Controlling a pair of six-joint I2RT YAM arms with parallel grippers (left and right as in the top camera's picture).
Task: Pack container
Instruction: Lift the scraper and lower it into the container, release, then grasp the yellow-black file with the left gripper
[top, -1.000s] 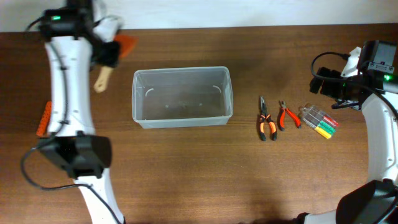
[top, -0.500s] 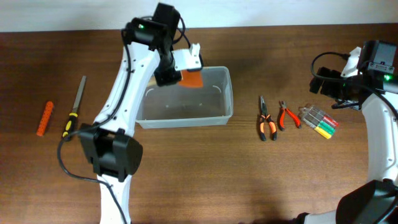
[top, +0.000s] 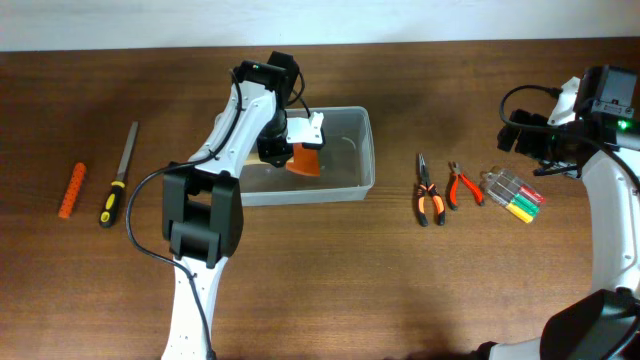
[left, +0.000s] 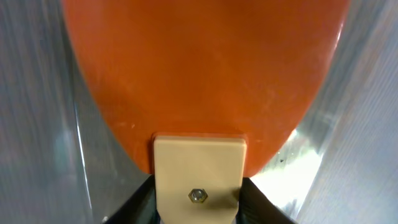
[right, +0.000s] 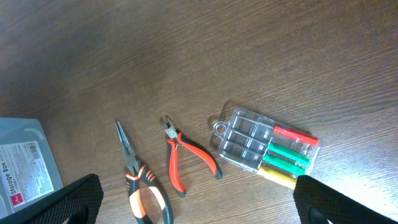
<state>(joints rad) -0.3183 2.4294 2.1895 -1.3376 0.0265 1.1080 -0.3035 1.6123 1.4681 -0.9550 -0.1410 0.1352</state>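
Note:
The clear plastic container (top: 368, 150) stands at the table's middle. My left gripper (top: 283, 148) reaches down inside it, shut on the beige handle (left: 199, 180) of an orange scraper (top: 306, 162). In the left wrist view the orange blade (left: 205, 74) fills the frame against the container's clear walls, with my left gripper's (left: 199, 208) black fingers on both sides of the handle. My right gripper (top: 530, 140) is open and empty, held above the right side of the table. Its fingers (right: 199, 205) show at the bottom corners of the right wrist view.
Right of the container lie orange-black long-nose pliers (top: 428, 195), red cutters (top: 462, 186) and a clear case of screwdrivers (top: 512, 196); all three show in the right wrist view too. At the left lie a file with a black-yellow handle (top: 118, 180) and an orange ribbed piece (top: 70, 190).
My left arm swung from the back left over to the container and lowered the orange scraper into it. The right arm has not moved.

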